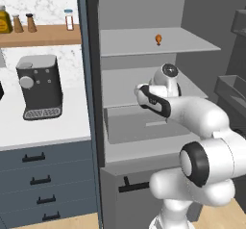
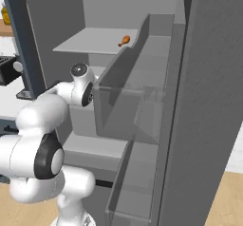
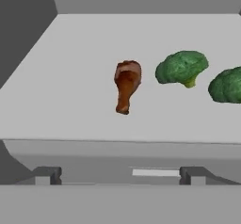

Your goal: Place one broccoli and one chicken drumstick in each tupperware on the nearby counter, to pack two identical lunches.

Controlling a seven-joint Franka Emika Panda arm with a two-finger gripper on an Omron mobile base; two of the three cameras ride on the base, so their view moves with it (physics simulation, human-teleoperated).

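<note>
In the hand view a reddish-brown chicken drumstick (image 3: 126, 84) lies on a grey fridge shelf (image 3: 61, 91), bone end toward me. Two broccoli florets lie to its right, one close by (image 3: 181, 68) and one at the frame's edge (image 3: 228, 84). My gripper (image 3: 120, 175) is open in front of the shelf's near edge, short of the drumstick, with nothing between its fingertips (image 3: 47, 173). An orange chicken drumstick (image 1: 158, 39) (image 2: 124, 41) sits on the shelf above. My arm (image 1: 192, 112) reaches into the open fridge. The tupperware is out of view.
The white counter (image 1: 48, 127) lies left of the fridge, with a dark coffee machine (image 1: 39, 86) on it and drawers with black handles (image 1: 33, 158) below. The open fridge door with its clear bins (image 2: 142, 101) stands close on the right. A wooden shelf (image 1: 38, 34) holds bottles.
</note>
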